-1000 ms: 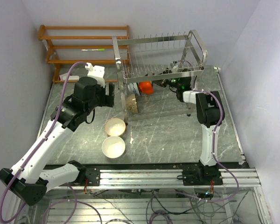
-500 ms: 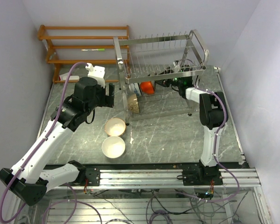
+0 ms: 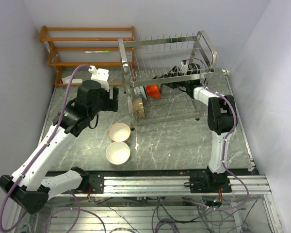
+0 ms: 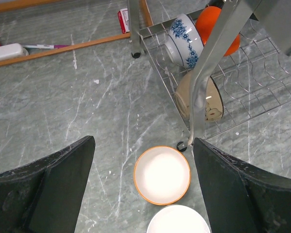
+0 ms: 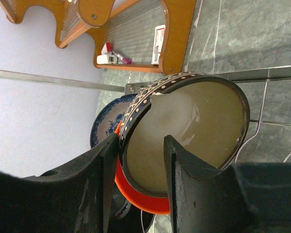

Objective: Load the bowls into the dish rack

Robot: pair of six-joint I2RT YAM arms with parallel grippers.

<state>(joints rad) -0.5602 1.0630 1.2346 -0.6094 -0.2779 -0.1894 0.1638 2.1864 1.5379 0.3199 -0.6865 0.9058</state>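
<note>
The dish rack stands at the back of the table. Its lower tier holds the blue-and-white bowl, the red-orange bowl and the olive-brown bowl, all on edge. My right gripper reaches into the rack under the upper tier. In the right wrist view it is shut on the dark bowl, one finger outside the rim and one inside, right against the red-orange bowl. My left gripper is open and empty above the cream-tan bowl. The white bowl lies beside it.
The orange wooden shelf stands at the back left against the wall, with a white pen-like item on its lowest board. A rack leg stands just beyond the cream-tan bowl. Grey walls close in on both sides.
My right gripper has moved a little to the right, and the rack has shifted with it. The left arm and the bowls on the table have not moved.
</note>
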